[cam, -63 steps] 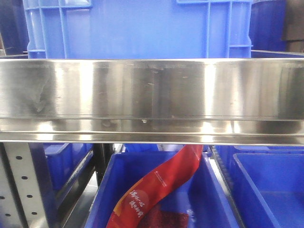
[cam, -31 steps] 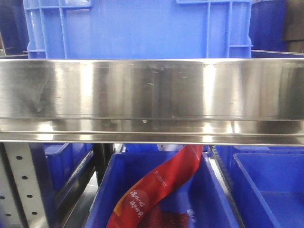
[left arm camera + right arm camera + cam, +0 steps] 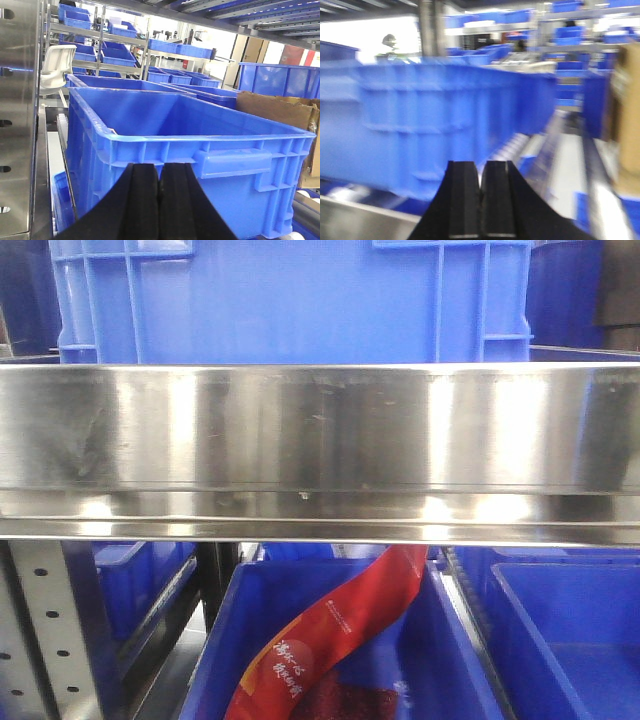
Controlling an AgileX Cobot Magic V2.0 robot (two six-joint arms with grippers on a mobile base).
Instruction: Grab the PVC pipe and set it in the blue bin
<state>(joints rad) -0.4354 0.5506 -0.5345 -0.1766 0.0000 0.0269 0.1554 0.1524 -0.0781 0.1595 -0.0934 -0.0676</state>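
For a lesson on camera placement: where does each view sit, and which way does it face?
Front view: low, facing a steel shelf rail; no robot parts.
Left wrist: behind the shut left claw, facing a large blue plastic bin.
Right wrist: behind the shut right claw, blurred, facing a blue bin too.

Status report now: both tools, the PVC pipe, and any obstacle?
Left tool shut, empty. Right tool shut, empty; view blurred. PVC pipe not in view. Blue bin ahead of left tool; steel shelf rail fills front view.
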